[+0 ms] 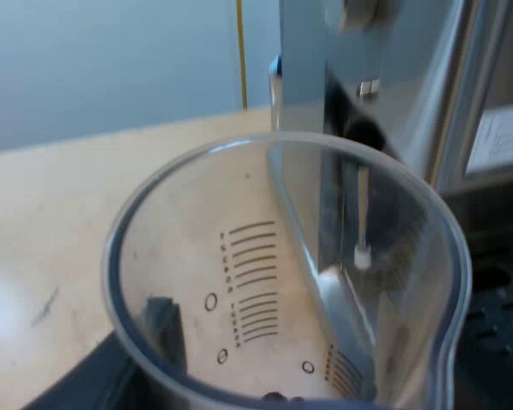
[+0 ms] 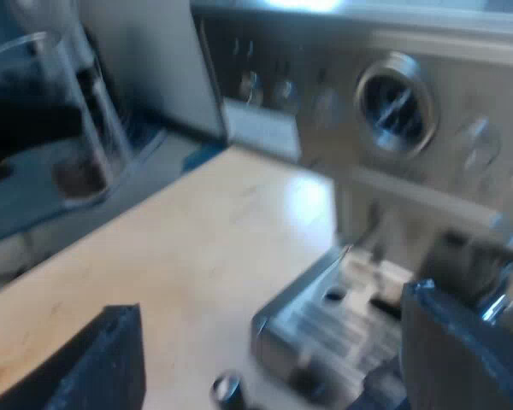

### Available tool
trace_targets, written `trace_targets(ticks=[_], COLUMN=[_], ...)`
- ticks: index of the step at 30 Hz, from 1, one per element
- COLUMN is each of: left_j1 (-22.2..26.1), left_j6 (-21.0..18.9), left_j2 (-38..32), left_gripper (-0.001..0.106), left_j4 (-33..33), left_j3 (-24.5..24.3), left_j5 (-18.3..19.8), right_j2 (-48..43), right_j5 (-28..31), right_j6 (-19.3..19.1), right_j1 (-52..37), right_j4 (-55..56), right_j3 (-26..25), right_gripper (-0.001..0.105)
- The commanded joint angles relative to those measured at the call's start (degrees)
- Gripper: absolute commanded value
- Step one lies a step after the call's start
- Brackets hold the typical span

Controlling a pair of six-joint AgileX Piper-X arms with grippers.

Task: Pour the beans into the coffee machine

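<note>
The clear measuring glass (image 1: pixel 265 282) with printed scale marks stands very close to the camera, upright over the wooden table. A few dark beans (image 1: pixel 275 397) lie at its bottom. One black finger (image 1: pixel 164 329) of my left gripper shows through the glass wall, pressed on its side. In the right wrist view the same glass (image 2: pixel 64 111) is held by the left gripper (image 2: pixel 17 128) beside the espresso machine (image 2: pixel 393 111). My right gripper (image 2: pixel 282 376) hangs open and empty over the table by the drip tray (image 2: pixel 325 329).
The steel side of the espresso machine (image 1: pixel 385 94) rises just beyond the glass. Its front carries a round gauge (image 2: pixel 399 102) and knobs. Bare light wooden table (image 2: pixel 205 256) lies between the glass and the drip tray.
</note>
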Motion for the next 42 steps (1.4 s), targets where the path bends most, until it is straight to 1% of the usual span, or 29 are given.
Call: trace_targets(ticks=[1,5,8,10,13,18,22,24,25,26,28,31,32,36,39,41,42], left_j1=[-0.23,-0.23,-0.23,-0.23,-0.23,-0.23,-0.23,-0.23,-0.39,-0.39,-0.39,-0.96,-1.28,-4.88,-6.33,-6.69,-8.05], left_j6=[-0.18,-0.18,-0.18,-0.18,-0.18,-0.18,-0.18,-0.18,-0.18,-0.18,-0.18,-0.18,-0.18,-0.18,-0.18,-0.18,-0.18], left_j2=[-0.53,-0.53,-0.53,-0.53,-0.53,-0.53,0.7,1.94,3.35,3.75,6.23,9.27,9.92,14.49,16.69,17.5,20.32], left_gripper=[0.045,0.045,0.045,0.045,0.045,0.045,0.045,0.045,0.045,0.045,0.045,0.045,0.045,0.045,0.045,0.045,0.045], left_j4=[-0.36,-0.16,1.05,2.09,2.33,2.33,2.76,2.89,2.89,2.89,2.89,2.89,2.89,4.54,6.38,6.98,8.32], left_j3=[-2.4,-4.21,-5.91,-7.36,-9.16,-11.71,-14.09,-15.93,-17.59,-17.81,-20.54,-23.85,-24.28,-29.21,-32.01,-32.86,-35.75], left_j5=[-0.53,-0.53,-0.53,-0.53,-0.53,-0.15,-0.15,-0.15,-0.15,-0.15,0.83,0.82,0.82,0.71,0.15,-0.06,-0.83], right_j2=[-1.58,-1.7,-1.7,-1.7,-1.7,-1.7,-1.7,-1.7,-1.7,-1.7,-1.7,-1.7,-1.7,-1.7,-1.7,-1.7,-1.7], right_j5=[4.27,7.57,7.91,11.17,14.09,14.13,14.01,14.01,14.01,14.01,14.01,14.01,14.01,14.01,14.01,14.01,14.01], right_j6=[-2.05,-5.51,-5.63,-5.63,-5.63,-5.63,-5.63,-5.63,-5.63,-5.63,-5.63,-5.63,-5.63,-5.63,-5.63,-5.63,-5.63], right_j1=[0.05,0.05,0.05,0.05,0.05,0.05,0.05,0.05,0.05,0.05,0.05,0.05,0.05,0.05,0.05,0.05,0.05], right_j4=[-0.87,-0.87,-0.87,-1.28,-3.65,-7.03,-7.25,-7.25,-7.25,-7.25,-7.25,-7.25,-7.25,-7.25,-7.25,-7.25,-7.25], right_j3=[-2.72,-5.42,-7.41,-8.64,-8.91,-8.91,-8.91,-8.91,-8.91,-8.91,-8.91,-8.91,-8.91,-8.91,-8.91,-8.91,-8.91], right_gripper=[0.061,0.059,0.059,0.059,0.059,0.059,0.059,0.059,0.059,0.059,0.059,0.059,0.059,0.059,0.059,0.059,0.059])
